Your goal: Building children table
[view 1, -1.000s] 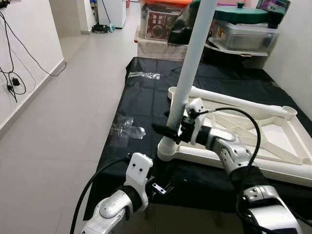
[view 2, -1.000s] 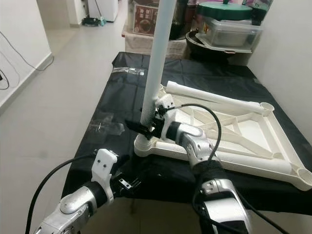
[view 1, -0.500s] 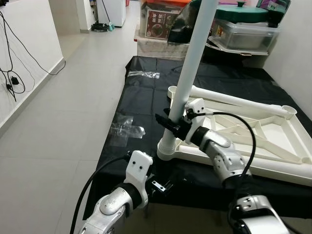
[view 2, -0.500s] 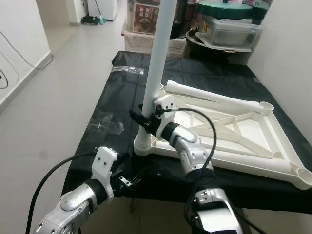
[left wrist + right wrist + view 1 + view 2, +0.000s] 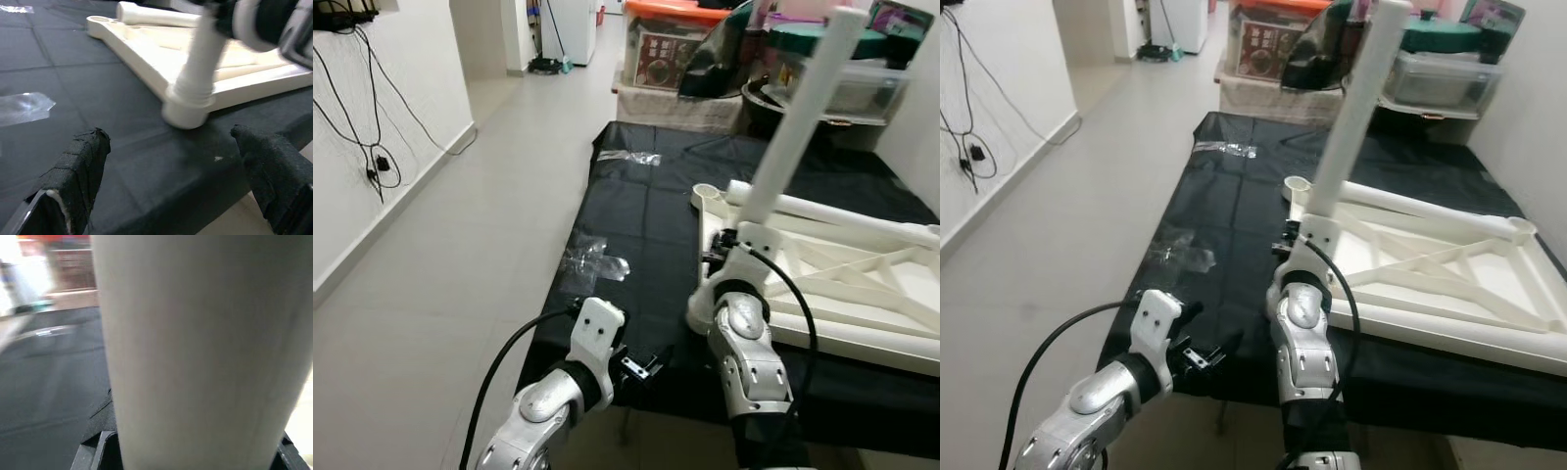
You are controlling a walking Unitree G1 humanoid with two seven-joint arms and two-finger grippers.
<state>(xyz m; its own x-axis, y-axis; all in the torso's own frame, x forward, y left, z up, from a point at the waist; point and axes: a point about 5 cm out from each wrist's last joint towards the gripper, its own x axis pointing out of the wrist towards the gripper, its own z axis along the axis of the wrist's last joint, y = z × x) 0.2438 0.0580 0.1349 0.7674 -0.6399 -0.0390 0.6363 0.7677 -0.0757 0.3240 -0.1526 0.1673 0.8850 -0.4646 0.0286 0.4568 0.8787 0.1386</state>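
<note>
The white children's tabletop [image 5: 842, 328] lies upside down on a black cloth [image 5: 646, 215]. A white table leg [image 5: 798, 117] stands in its near left corner socket [image 5: 188, 110], leaning to the right. My right gripper [image 5: 729, 250] is shut on the leg low down, just above the socket. Seen from the right wrist, the leg [image 5: 195, 352] sits close between the black fingers [image 5: 95, 450]. My left gripper [image 5: 171, 171] is open with nothing in it, hovering at the cloth's front edge, left of and below the socket. In the left eye view this left gripper [image 5: 641, 364] is low.
Strips of clear tape lie on the cloth's left part, and another strip lies farther back. Storage boxes [image 5: 675, 44] and bins are stacked beyond the far end. Tiled floor [image 5: 460, 274] runs along the left, beside a wall with hanging cables [image 5: 372, 157].
The camera has shifted. The leg now leans more to the right than before. My right forearm has swung in under the leg, still gripping it. The left gripper stays at the cloth's edge.
</note>
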